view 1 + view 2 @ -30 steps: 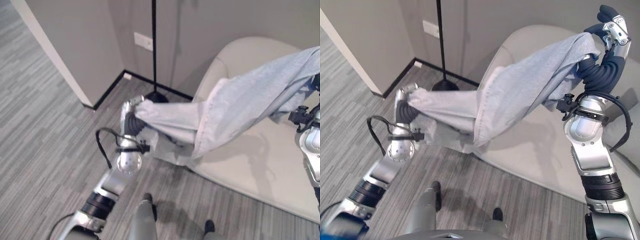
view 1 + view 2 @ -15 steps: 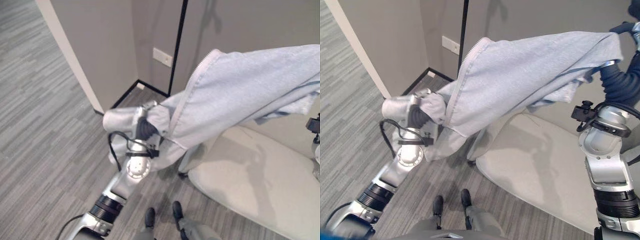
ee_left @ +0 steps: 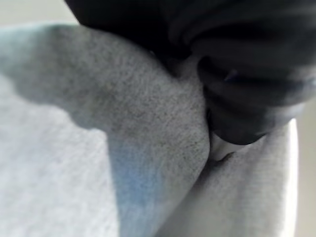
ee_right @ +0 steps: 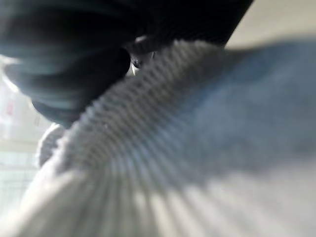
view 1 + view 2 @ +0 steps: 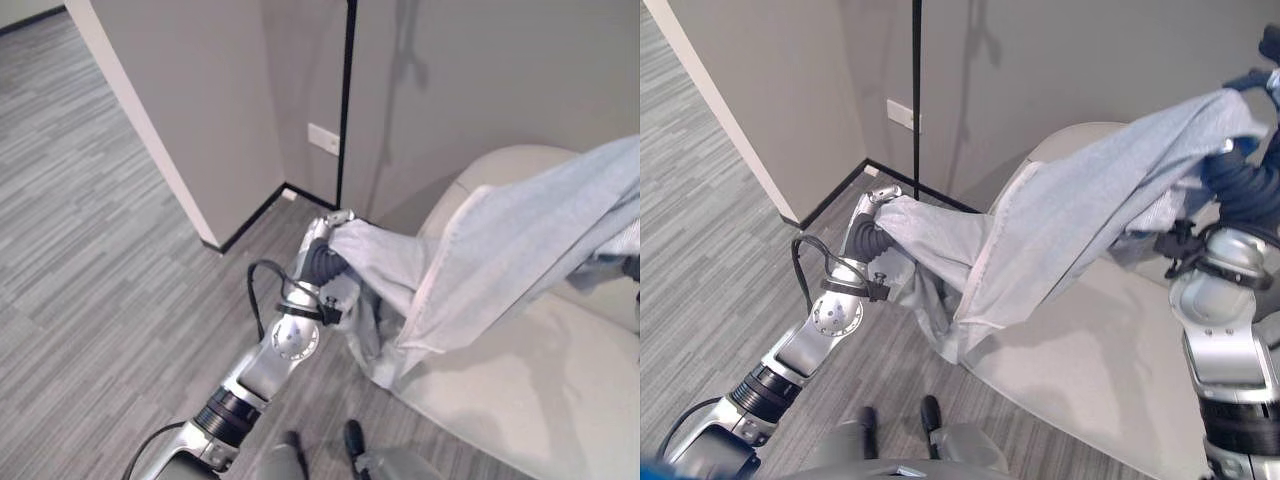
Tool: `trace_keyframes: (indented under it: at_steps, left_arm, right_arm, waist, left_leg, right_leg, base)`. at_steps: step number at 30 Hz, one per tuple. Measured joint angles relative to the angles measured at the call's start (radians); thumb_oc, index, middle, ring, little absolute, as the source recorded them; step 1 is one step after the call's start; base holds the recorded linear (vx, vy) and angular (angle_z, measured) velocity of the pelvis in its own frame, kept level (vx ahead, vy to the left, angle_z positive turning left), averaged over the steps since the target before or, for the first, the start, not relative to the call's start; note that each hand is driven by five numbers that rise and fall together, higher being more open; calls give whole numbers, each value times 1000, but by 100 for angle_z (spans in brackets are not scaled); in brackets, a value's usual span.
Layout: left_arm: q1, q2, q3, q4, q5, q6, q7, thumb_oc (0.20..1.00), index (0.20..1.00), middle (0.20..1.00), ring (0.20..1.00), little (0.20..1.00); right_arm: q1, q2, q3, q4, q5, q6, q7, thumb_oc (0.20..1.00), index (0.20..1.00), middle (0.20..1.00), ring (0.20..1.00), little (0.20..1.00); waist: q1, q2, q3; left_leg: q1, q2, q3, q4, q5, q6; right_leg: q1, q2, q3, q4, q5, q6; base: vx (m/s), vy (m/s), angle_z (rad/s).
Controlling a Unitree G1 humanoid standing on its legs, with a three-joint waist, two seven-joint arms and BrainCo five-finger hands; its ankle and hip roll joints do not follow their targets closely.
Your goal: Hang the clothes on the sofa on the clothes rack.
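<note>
A light grey zip jacket hangs stretched in the air between my two hands, above the beige sofa. My left hand is shut on one end, low down and close to the foot of the clothes rack's thin black pole. At the right edge my right hand is shut on the other end, which is held higher. The jacket's zip edge sags toward the sofa's front corner. Grey cloth lies against the left hand's dark cover, and a ribbed cuff against the right hand's.
The pole stands in a recess between grey walls, with a wall corner jutting out to its left and a white socket low on the wall. Grey striped carpet stretches to the left. The rack's foot is hidden behind my left hand.
The camera has shifted. The jacket, spread high half a second ago, now hangs lower and slants down to my left hand, which sits nearer the pole's foot.
</note>
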Motion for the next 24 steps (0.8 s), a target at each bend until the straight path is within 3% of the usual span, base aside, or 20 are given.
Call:
trace_keyframes:
  at_steps: [2, 4, 5, 8, 9, 11, 12, 13, 15, 16, 17, 18, 19, 21, 22, 24]
  left_arm:
    - [0, -8, -1, -1, 2, 0, 2, 200, 200, 200, 200, 200]
    - [-16, -6, -23, 13, 11, -5, 14, 200, 200, 200, 200, 200]
    - [-32, -6, -29, 31, 19, -11, 15, 200, 200, 200, 200, 200]
    - [-47, 5, -46, 40, 45, -13, 39, 200, 200, 200, 200, 200]
    - [-62, 16, -72, 41, 56, -20, 50, 200, 200, 200, 200, 200]
    - [-83, 14, -111, 49, 60, -32, 58, 200, 200, 200, 200, 200]
    - [-88, -8, -142, 62, 81, -42, 51, 200, 200, 200, 200, 200]
    - [-107, 2, -191, 65, 93, -47, 39, 200, 200, 200, 200, 200]
    - [-184, 11, -264, 68, 96, -49, 36, 200, 200, 200, 200, 200]
    - [-229, 25, -305, 68, 98, -50, 30, 200, 200, 200, 200, 200]
    - [-258, 36, -311, 62, 97, -62, 23, 200, 200, 200, 200, 200]
    - [-270, 44, -314, 58, 98, -76, 23, 200, 200, 200, 200, 200]
    - [-260, 44, -314, 58, 98, -81, 24, 200, 200, 200, 200, 200]
    - [-243, 58, -315, 61, 98, -83, 38, 200, 200, 200, 200, 200]
    - [-226, 45, -309, 71, 98, -83, 43, 200, 200, 200, 200, 200]
    - [-222, 44, -307, 67, 98, -83, 43, 200, 200, 200, 200, 200]
  right_arm:
    - [1, -1, 0, 1, -1, 1, 4, 200, 200, 200, 200, 200]
    - [0, 3, -2, 16, -7, -2, -1, 200, 200, 200, 200, 200]
    - [-6, 5, 2, 38, -17, -1, -7, 200, 200, 200, 200, 200]
    - [-39, 6, 21, 64, -36, 2, -7, 200, 200, 200, 200, 200]
    - [-59, 6, 31, 68, -40, 1, -8, 200, 200, 200, 200, 200]
    - [-71, -3, 32, 78, -40, -2, -7, 200, 200, 200, 200, 200]
    - [-75, -19, 34, 91, -40, -3, -6, 200, 200, 200, 200, 200]
    - [-49, 16, 44, 84, -40, -6, -7, 200, 200, 200, 200, 200]
    - [-68, 14, 60, 73, -41, -4, -5, 200, 200, 200, 200, 200]
    - [-116, 21, 101, 69, -41, 8, -5, 200, 200, 200, 200, 200]
    - [-183, 27, 177, 74, -43, 21, -2, 200, 200, 200, 200, 200]
    - [-235, 27, 230, 72, -43, 35, -4, 200, 200, 200, 200, 200]
    - [-235, 28, 249, 70, -47, 38, -5, 200, 200, 200, 200, 200]
    - [-261, 45, 299, 81, -64, 50, -6, 200, 200, 200, 200, 200]
    - [-244, 45, 293, 80, -79, 50, -4, 200, 200, 200, 200, 200]
    - [-228, 45, 256, 83, -81, 54, -5, 200, 200, 200, 200, 200]
  waist:
    - [-3, -1, 3]
    - [-3, 10, 0]
    - [5, 8, 1]
    - [38, 9, 0]
    - [47, 9, 0]
    - [43, 33, 1]
    - [38, 71, -4]
    - [25, 33, -11]
    - [17, 26, -14]
    - [18, 40, -17]
    - [28, 52, -19]
    - [31, 72, -28]
    - [30, 69, -37]
    - [34, 56, -62]
    - [33, 56, -68]
    - [32, 57, -69]
  left_leg:
    - [24, 31, -26, -94, 14, -20]
    - [39, 60, -109, -173, 41, -68]
    - [39, 68, -134, -196, 55, -79]
    - [33, 89, -217, -257, 72, -72]
    - [23, 88, -231, -246, 75, -74]
    - [27, 75, -242, -222, 83, -57]
    - [48, 74, -239, -206, 104, -57]
    - [47, -18, -203, -178, 133, -107]
    - [-22, -148, -169, -75, 73, -11]
    - [-50, -170, -154, -34, 48, 20]
    - [-41, -204, -104, -36, 26, 57]
    - [-35, -210, -65, -54, 34, 79]
    - [-12, -232, -41, -84, 47, 112]
    - [10, -241, 2, -126, 65, 143]
    - [52, -244, 10, -191, 98, 144]
    - [76, -241, 10, -233, 111, 159]
  right_leg:
    - [-5, -6, 1, -2, 2, 10]
    - [-6, -2, 22, -11, 1, 46]
    - [-12, -2, 27, -9, -3, 35]
    - [-17, -11, 99, -15, 2, 62]
    - [-15, -40, 142, -18, -6, 102]
    - [-5, -71, 167, -14, -13, 160]
    - [18, -92, 194, -21, -27, 201]
    - [24, -185, 207, -28, -33, 222]
    - [11, -289, 194, -35, 51, 204]
    - [-1, -318, 211, -33, 78, 196]
    - [-30, -342, 217, -15, 152, 160]
    - [-77, -348, 218, 18, 220, 156]
    - [-101, -369, 221, 47, 242, 177]
    - [-134, -347, 196, 76, 251, 212]
    - [-107, -306, 180, 49, 201, 267]
    - [-82, -264, 174, 28, 154, 281]
  base:
    - [129, 139, 9]
    - [222, 242, 6]
    - [229, 262, -9]
    - [249, 371, -54]
    - [231, 404, -83]
    - [186, 374, -70]
    - [183, 477, -56]
    - [189, 570, -25]
    - [174, 529, 10]
    - [154, 407, -29]
    - [146, 380, -60]
    - [111, 287, -69]
    - [107, 249, -53]
    - [106, 193, -51]
    - [128, 175, -46]
    - [125, 127, -29]
